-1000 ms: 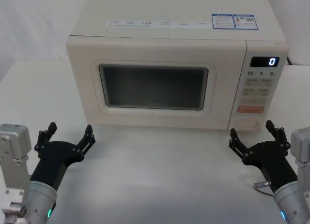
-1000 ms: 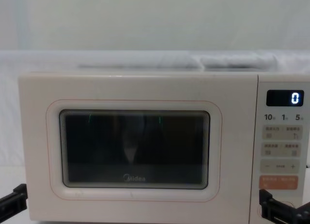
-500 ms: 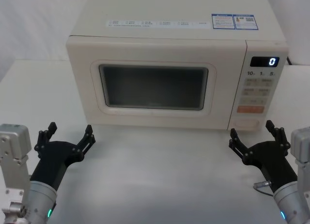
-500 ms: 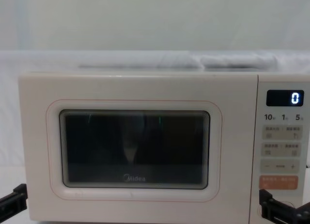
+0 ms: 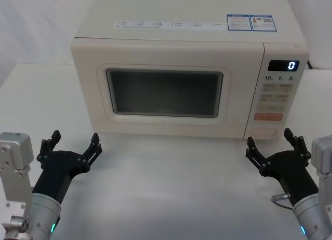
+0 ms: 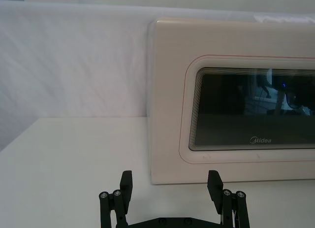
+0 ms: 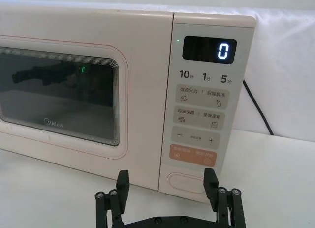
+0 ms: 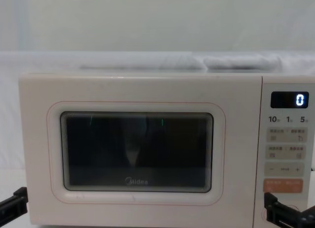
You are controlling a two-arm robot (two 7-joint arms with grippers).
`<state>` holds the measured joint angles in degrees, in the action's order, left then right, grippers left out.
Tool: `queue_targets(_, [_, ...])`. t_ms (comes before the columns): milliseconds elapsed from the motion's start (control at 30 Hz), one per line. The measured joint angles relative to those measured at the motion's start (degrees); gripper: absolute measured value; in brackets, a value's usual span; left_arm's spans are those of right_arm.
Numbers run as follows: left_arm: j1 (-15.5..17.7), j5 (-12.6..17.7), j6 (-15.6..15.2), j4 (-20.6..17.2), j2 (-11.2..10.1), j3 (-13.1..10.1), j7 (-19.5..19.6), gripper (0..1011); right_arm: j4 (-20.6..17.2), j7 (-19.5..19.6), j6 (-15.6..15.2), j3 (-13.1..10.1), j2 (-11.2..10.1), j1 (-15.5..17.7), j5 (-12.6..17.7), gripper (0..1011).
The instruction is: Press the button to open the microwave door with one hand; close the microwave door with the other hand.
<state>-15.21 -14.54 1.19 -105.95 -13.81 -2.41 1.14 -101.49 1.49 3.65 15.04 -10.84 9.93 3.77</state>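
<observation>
Head view: the microwave door [image 5: 165,89] was shut; the button [image 5: 265,131] sat lowest on the keypad panel [image 5: 277,97]. The left gripper [image 5: 72,145] and the right gripper [image 5: 271,144], both spread wide, hovered over the white table [image 5: 171,188], apart from the oven.
Left wrist view: the left gripper [image 6: 170,184] faced the door's lower left corner, holding nothing.
Right wrist view: the right gripper [image 7: 166,180] was lined up near the button [image 7: 183,180], below the orange key [image 7: 193,156].
Chest view: the door [image 8: 140,149] was flush; a white backdrop [image 8: 147,21] stood behind.
Step, as judged: opening not begun.
Next move calls for: the right gripper advancing onto the button.
</observation>
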Motion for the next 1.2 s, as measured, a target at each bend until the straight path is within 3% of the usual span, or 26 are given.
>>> queue_targets(300, [0.00, 0.00, 0.00, 0.00, 0.00, 0.00, 0.00, 1001, 0.00, 0.00, 0.00, 0.00, 0.00, 0.00, 0.00, 778])
queue_targets(467, [0.00, 0.00, 0.00, 0.00, 0.00, 0.00, 0.00, 1001, 0.00, 0.00, 0.00, 0.00, 0.00, 0.00, 0.00, 582])
queue_targets(700, [0.00, 0.00, 0.00, 0.00, 0.00, 0.00, 0.00, 1001, 0.00, 0.00, 0.00, 0.00, 0.00, 0.00, 0.00, 416])
queue_targets(733, [0.00, 0.00, 0.00, 0.00, 0.00, 0.00, 0.00, 1001, 0.00, 0.00, 0.00, 0.00, 0.00, 0.00, 0.00, 338])
queue_targets(1100, [0.00, 0.00, 0.00, 0.00, 0.00, 0.00, 0.00, 1001, 0.00, 0.00, 0.00, 0.00, 0.00, 0.00, 0.00, 0])
queue_targets(1200, [0.00, 0.00, 0.00, 0.00, 0.00, 0.00, 0.00, 1001, 0.00, 0.00, 0.00, 0.00, 0.00, 0.00, 0.00, 0])
